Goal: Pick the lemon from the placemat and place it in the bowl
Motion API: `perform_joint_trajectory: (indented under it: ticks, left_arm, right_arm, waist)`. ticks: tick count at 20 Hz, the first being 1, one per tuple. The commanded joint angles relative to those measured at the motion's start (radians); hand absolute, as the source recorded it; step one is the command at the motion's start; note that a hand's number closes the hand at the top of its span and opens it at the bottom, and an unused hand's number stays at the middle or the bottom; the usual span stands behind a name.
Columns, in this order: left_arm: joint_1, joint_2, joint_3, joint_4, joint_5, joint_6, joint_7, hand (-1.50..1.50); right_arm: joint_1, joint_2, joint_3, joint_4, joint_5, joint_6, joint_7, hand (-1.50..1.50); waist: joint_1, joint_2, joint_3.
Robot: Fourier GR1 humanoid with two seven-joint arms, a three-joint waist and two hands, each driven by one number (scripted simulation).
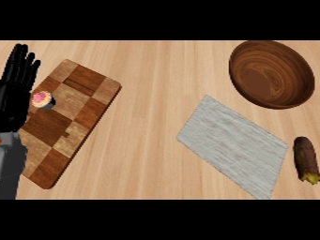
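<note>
The grey woven placemat (233,143) lies slanted at centre right, with nothing on it. Up at the far right stands the dark wooden bowl (290,75), and I see only bare wood inside it. No lemon shows anywhere in the view. My left hand (10,96) rests open at the left edge with its fingers straight and pointing up, over the left side of a checkered board. It holds nothing. My right hand does not show.
A checkered wooden cutting board (69,126) lies at the left, with a small round pink-topped piece (42,99) on it beside my left hand. A brown oblong vegetable (306,159) with a yellowish end lies right of the placemat.
</note>
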Motion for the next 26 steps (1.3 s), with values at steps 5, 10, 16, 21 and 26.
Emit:
perform_joint_trajectory:
  ticks: [5,10,16,21,26]
  left_arm:
    - [-0.037,0.053,0.051,0.036,0.016,-0.015,0.012,0.0]
    - [-0.011,0.011,0.012,0.004,-0.01,0.008,0.006,0.0]
    - [0.021,0.009,0.017,-0.025,0.011,-0.013,0.002,0.0]
    - [-0.013,0.009,0.013,-0.006,0.003,-0.006,0.009,0.0]
    - [-0.002,0.005,0.014,-0.012,0.006,-0.009,0.005,0.0]
  right_arm:
    - [-0.046,0.143,0.082,0.067,0.056,-0.022,-0.053,1.5]
    - [0.004,0.22,0.079,0.18,0.081,-0.17,0.045,1.5]
    - [0.007,0.274,0.018,0.273,0.018,-0.078,0.057,-1.5]
    - [0.0,0.291,-0.102,0.297,-0.108,-0.021,0.011,-1.5]
    - [0.014,0.244,-0.233,0.306,-0.234,-0.086,0.025,-1.5]
  waist:
    - [-0.026,-0.004,0.0]
    - [-0.021,0.0,0.001]
    - [-0.012,0.002,0.001]
    - [-0.018,0.006,0.003]
    - [-0.01,0.011,0.004]
